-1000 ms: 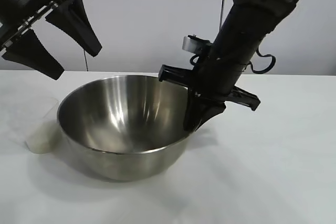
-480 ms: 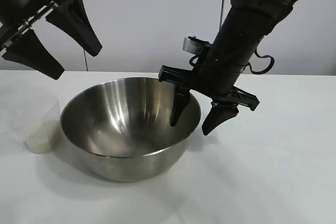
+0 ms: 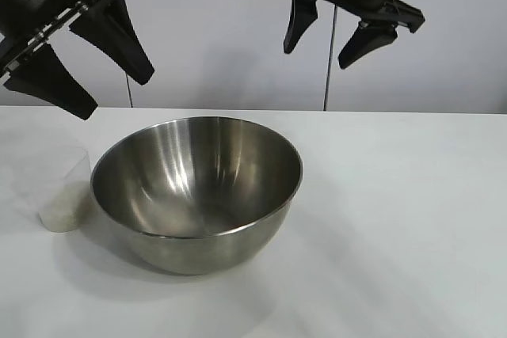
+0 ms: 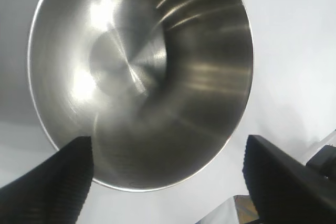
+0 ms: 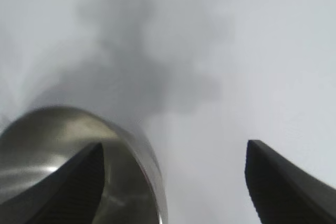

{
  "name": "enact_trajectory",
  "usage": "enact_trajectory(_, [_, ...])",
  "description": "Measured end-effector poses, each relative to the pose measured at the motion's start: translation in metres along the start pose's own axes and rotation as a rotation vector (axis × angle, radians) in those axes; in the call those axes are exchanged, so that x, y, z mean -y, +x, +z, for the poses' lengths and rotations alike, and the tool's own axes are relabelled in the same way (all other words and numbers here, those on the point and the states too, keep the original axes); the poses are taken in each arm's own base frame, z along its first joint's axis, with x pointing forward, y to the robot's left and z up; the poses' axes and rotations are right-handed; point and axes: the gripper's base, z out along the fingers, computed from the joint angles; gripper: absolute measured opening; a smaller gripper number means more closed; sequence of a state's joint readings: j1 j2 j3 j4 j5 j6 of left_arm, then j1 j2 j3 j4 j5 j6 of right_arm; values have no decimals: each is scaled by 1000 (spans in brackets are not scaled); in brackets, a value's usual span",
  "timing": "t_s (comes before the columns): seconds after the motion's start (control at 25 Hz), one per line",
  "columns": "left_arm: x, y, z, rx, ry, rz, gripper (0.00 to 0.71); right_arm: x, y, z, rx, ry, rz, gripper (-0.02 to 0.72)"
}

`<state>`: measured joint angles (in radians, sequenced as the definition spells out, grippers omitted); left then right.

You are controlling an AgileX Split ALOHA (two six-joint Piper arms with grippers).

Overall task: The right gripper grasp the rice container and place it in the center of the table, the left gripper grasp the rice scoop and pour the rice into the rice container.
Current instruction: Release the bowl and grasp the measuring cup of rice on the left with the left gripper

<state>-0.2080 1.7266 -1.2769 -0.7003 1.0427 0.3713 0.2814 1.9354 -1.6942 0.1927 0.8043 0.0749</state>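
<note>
— Where's the bowl [image 3: 196, 187]?

— I see it upright on the tabletop [image 3: 396, 219], lower centre of the frame, empty inside. The cup [image 3: 63, 195] with rice [image 3: 62, 210] stands just beside it at the left.

— And the pincers?

— My right pincer [image 3: 329, 41] hangs released at the upper right, holding nothing. My left pincer [image 3: 83, 77] is spread wide at the upper left, also empty.

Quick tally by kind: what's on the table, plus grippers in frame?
Steel bowl: 1
Clear plastic cup with rice: 1
Grippers, both open, above the table: 2 (left gripper, right gripper)
Total: 4
</note>
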Motion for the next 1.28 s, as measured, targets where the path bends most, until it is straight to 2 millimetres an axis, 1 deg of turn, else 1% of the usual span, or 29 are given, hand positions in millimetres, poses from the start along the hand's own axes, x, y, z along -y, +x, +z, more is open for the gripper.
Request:
enact_trajectory(0.04, [0,0,0,0,0,0,570,3,-4,-3,17,24,-21,515])
enact_trajectory(0.12, [0,0,0,0,0,0,570,19,-11,-10,39,106,-69,509])
enact_trajectory(0.2, [0,0,0,1,0,0,570,42,-15,-23,39,202,-93,503])
enact_trajectory(0.28, [0,0,0,1,0,0,570,72,-17,-45,28,307,-88,503])
enact_trajectory(0.4, [0,0,0,3,-1,0,570,115,-12,-93,-15,474,-62,503])
enact_trajectory(0.44, [0,0,0,3,-1,0,570,127,-9,-114,-23,520,-50,503])
enact_trajectory(0.56, [0,-1,0,6,-2,0,570,148,3,-177,7,606,35,503])
enact_trajectory(0.6, [0,-1,0,7,-3,0,570,150,7,-200,52,618,65,503])
enact_trajectory(0.68, [0,-1,0,11,-4,0,570,142,16,-244,151,617,105,503])
enact_trajectory(0.72, [0,-1,0,13,-5,0,570,133,22,-267,210,613,112,503])
enact_trajectory(0.8, [0,-1,0,14,-5,0,570,107,39,-311,329,572,113,503])
enact_trajectory(0.84, [-1,-1,0,15,-6,0,570,93,48,-327,379,540,105,503])
enact_trajectory(0.92, [-1,-2,0,16,-6,0,570,61,74,-366,475,477,47,503])
enact_trajectory(0.96, [-1,-2,0,17,-7,0,570,47,88,-379,497,433,13,503])
enact_trajectory(1.04, [-1,-2,0,17,-7,0,570,18,122,-410,572,343,-68,503])
enact_trajectory(1.08, [-1,-2,0,17,-7,0,570,5,140,-423,614,293,-105,503])
enact_trajectory(1.12, [-1,-2,0,17,-7,0,570,-4,156,-431,642,246,-137,503])
enact_trajectory(1.16, [-1,-2,0,17,-7,0,570,-12,176,-441,682,214,-171,503])
enact_trajectory(1.2, [-1,-2,0,17,-7,0,570,-18,196,-446,710,187,-196,503])
enact_trajectory(1.24, [-1,-2,0,17,-7,0,570,-22,215,-448,726,170,-216,503])
enact_trajectory(1.28, [-1,-2,0,17,-7,0,570,-22,229,-443,722,160,-223,503])
